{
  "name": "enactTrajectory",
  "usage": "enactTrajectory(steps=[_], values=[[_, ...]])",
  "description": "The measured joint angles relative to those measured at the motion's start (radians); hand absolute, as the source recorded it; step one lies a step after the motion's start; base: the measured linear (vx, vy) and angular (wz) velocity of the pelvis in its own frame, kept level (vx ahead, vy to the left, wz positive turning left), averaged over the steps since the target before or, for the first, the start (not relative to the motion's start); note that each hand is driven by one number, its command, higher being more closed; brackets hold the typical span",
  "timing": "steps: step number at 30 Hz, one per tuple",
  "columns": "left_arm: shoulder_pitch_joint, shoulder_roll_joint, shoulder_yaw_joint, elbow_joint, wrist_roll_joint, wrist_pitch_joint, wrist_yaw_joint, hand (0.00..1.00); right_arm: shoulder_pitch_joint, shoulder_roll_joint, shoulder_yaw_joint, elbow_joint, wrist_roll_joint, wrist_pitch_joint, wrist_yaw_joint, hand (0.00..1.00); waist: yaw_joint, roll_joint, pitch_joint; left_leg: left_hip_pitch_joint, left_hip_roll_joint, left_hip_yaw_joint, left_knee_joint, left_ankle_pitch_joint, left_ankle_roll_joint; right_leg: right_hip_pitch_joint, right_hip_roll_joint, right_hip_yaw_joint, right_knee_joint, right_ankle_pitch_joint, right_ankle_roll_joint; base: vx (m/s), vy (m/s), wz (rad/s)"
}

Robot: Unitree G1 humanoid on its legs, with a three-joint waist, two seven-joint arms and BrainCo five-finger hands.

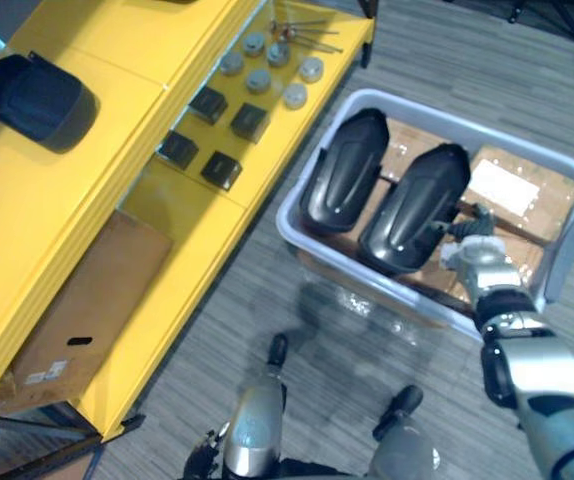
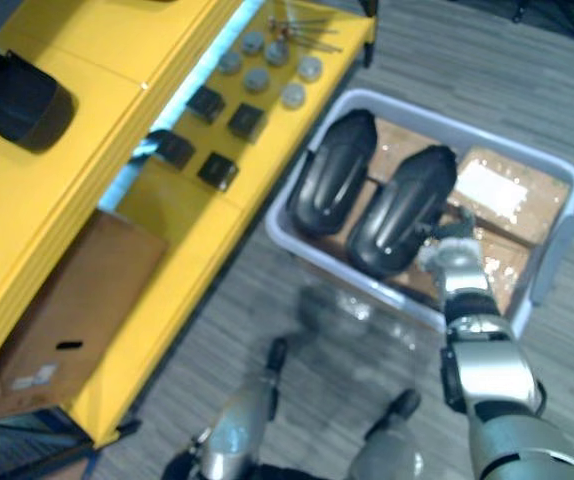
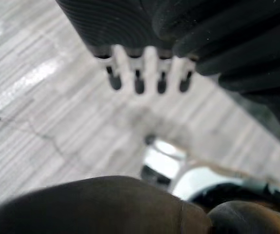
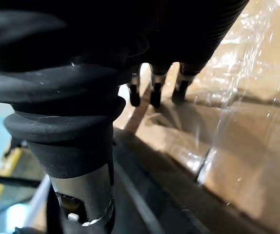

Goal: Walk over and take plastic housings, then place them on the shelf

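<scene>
Grey wood-plank floor beside a yellow shelf. On it a white bin holds two plastic housings on wrapped cardboard boxes. Reaching in, the right hand is just beside the right-side housing, fingers straight, grasping nothing. Over the floor, the left hand is released. One more housing lies on the shelf top.
</scene>
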Motion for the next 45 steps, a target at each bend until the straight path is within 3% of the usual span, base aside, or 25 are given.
enactTrajectory(steps=[4, 6, 7, 9, 10, 14, 17, 19, 22, 27, 31, 34, 37, 41, 45], values=[[-0.002, 0.006, -0.04, 0.008, -0.01, -0.001, -0.001, 0.0, -0.021, -0.024, 0.004, 0.02, -0.107, 0.1, 0.001, 1.0, 0.018, 0.014, -0.009, -0.002, -0.001, -0.004, -0.007, 0.005, 0.0, -0.001, -0.001, -0.004, 0.0, 0.0, 0.0, -0.05, -0.024, 0.04], [-0.005, 0.001, -0.056, 0.033, -0.023, -0.015, -0.001, 0.0, -0.047, -0.033, 0.007, 0.043, -0.17, 0.163, 0.001, 1.0, 0.019, 0.023, -0.015, -0.006, -0.005, -0.012, -0.007, 0.006, 0.0, -0.001, -0.005, -0.012, 0.003, 0.0, 0.0, -0.04, -0.016, 0.14], [-0.006, -0.002, -0.073, 0.039, -0.027, -0.019, -0.001, 0.0, -0.054, -0.044, 0.012, 0.063, -0.224, 0.221, 0.003, 1.0, 0.022, 0.034, -0.022, -0.013, -0.01, -0.022, -0.007, 0.007, 0.002, 0.001, -0.011, -0.026, 0.007, -0.004, 0.003, -0.03, -0.013, 0.18], [-0.006, -0.006, -0.075, 0.039, -0.028, -0.021, -0.001, 0.0, -0.057, -0.048, 0.012, 0.085, -0.261, 0.257, 0.005, 1.0, 0.027, 0.039, -0.025, -0.019, -0.012, -0.027, -0.006, 0.009, 0.003, -0.002, -0.013, -0.031, 0.011, -0.006, 0.004, -0.03, -0.013, 0.16], [-0.006, -0.011, -0.076, 0.039, -0.029, -0.025, -0.002, 0.0, -0.056, -0.054, 0.011, 0.117, -0.303, 0.296, 0.008, 1.0, 0.038, 0.044, -0.028, -0.023, -0.02, -0.033, -0.006, 0.01, 0.003, -0.004, -0.022, -0.033, 0.02, -0.011, 0.007, -0.02, -0.013, 0.13], [-0.006, -0.013, -0.078, 0.036, -0.029, -0.026, -0.003, 0.0, -0.063, -0.08, -0.01, 0.143, -0.338, 0.35, 0.034, 1.0, 0.04, 0.047, -0.03, -0.029, -0.036, -0.052, -0.003, 0.012, 0.006, 0.003, -0.039, -0.054, 0.031, -0.018, 0.014, -0.03, -0.008, 0.17], [-0.005, -0.008, -0.087, 0.023, -0.03, -0.016, -0.004, 0.0, -0.074, -0.105, -0.049, 0.172, -0.352, 0.358, 0.041, 1.0, 0.041, 0.048, -0.031, -0.047, -0.041, -0.068, 0.009, 0.012, 0.007, 0.001, -0.044, -0.067, 0.034, -0.019, 0.016, -0.06, -0.017, 0.17], [-0.005, 0.001, -0.1, 0.011, -0.03, -0.011, -0.004, 0.0, -0.075, -0.117, -0.071, 0.185, -0.347, 0.34, 0.023, 1.0, 0.041, 0.048, -0.031, -0.055, -0.042, -0.074, 0.011, 0.012, 0.007, 0.001, -0.045, -0.078, 0.033, -0.019, 0.016, -0.08, -0.023, 0.11], [0.005, 0.012, -0.106, -0.017, -0.03, 0.002, -0.004, 0.0, -0.07, -0.136, -0.099, 0.218, -0.32, 0.263, -0.026, 1.0, 0.039, 0.048, -0.031, -0.057, -0.042, -0.073, 0.012, 0.014, 0.009, 0.001, -0.044, -0.079, 0.027, -0.018, 0.017, -0.07, -0.021, 0.0], [0.026, 0.018, -0.103, -0.086, -0.038, -0.003, -0.004, 0.0, -0.033, -0.187, -0.11, 0.218, -0.281, 0.073, -0.135, 1.0, 0.034, 0.046, -0.029, -0.057, -0.028, -0.053, 0.011, 0.014, 0.009, 0.0, -0.023, -0.061, -0.01, 0.009, 0.013, -0.06, -0.032, -0.12], [0.03, 0.022, -0.095, -0.127, -0.038, -0.04, 0.007, 0.0, 0.0, -0.211, -0.086, 0.132, -0.273, -0.043, -0.212, 1.0, 0.007, 0.043, -0.027, -0.053, -0.017, -0.042, 0.009, 0.014, 0.009, 0.0, -0.009, -0.049, -0.028, 0.019, 0.008, -0.03, -0.039, -0.13], [0.041, 0.022, -0.059, -0.18, -0.037, -0.091, 0.072, 0.0, 0.058, -0.221, -0.045, 0.019, -0.275, -0.129, -0.293, 1.0, 0.001, 0.029, -0.019, -0.017, -0.002, -0.016, -0.007, 0.014, 0.009, 0.008, 0.009, -0.023, -0.039, 0.023, 0.004, -0.03, -0.059, -0.26], [0.039, 0.019, -0.03, -0.234, -0.033, -0.112, 0.137, 0.0, 0.089, -0.221, -0.025, -0.049, -0.278, -0.169, -0.341, 1.0, -0.018, 0.02, -0.013, -0.001, 0.006, -0.011, -0.026, 0.017, 0.004, 0.016, 0.016, -0.023, -0.043, 0.022, 0.002, -0.04, -0.052, -0.07], [0.03, 0.018, 0.001, -0.39, 0.105, -0.127, 0.283, 0.0, 0.178, -0.211, 0.003, -0.155, -0.292, -0.212, -0.399, 1.0, -0.025, -0.012, -0.022, 0.019, 0.013, -0.001, -0.063, 0.029, -0.002, 0.02, 0.026, -0.022, -0.058, 0.024, 0.0, -0.03, -0.043, -0.05], [0.023, 0.02, 0.047, -0.576, 0.28, -0.104, 0.396, 0.0, 0.256, -0.157, 0.004, -0.259, -0.316, -0.234, -0.446, 1.0, -0.041, -0.048, -0.05, 0.052, 0.014, 0.007, -0.096, 0.037, -0.003, 0.042, 0.029, -0.021, -0.074, 0.028, 0.001, 0.02, -0.047, -0.02]])
